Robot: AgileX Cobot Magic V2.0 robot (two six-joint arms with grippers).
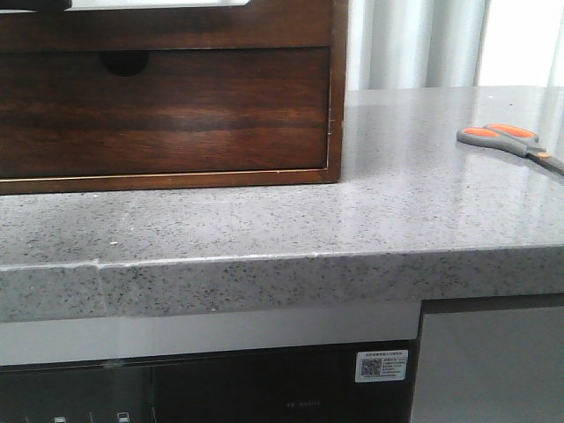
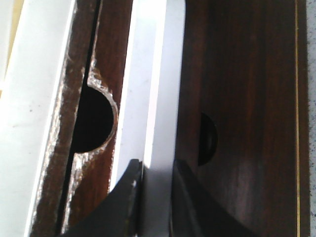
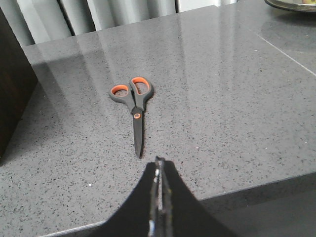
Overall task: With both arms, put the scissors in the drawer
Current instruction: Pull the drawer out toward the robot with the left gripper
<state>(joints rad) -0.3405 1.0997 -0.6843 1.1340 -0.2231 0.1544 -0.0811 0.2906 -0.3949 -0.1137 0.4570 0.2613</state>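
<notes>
The scissors [image 1: 511, 141] lie flat on the grey stone counter at the far right, orange-and-grey handles to the left. In the right wrist view the scissors [image 3: 134, 106] point their blades at my right gripper [image 3: 159, 160], which is shut with nothing in it and hovers just short of the blade tip. The dark brown drawer [image 1: 167, 110] sits closed in the cabinet at the back left, its notch at the top edge. My left gripper [image 2: 155, 165] is open close to the drawer [image 2: 247, 98] front, beside the notch, with a pale strip showing between its fingers. Only a bit of my left gripper shows in the front view.
A wooden cabinet frame [image 1: 337, 88] surrounds the drawer. A second, worn wooden front with its own notch [image 2: 94, 118] lies beyond the pale strip [image 2: 153, 74]. The counter's front edge [image 1: 282, 273] runs across the view. A dish rim [image 3: 291, 4] is at the far corner.
</notes>
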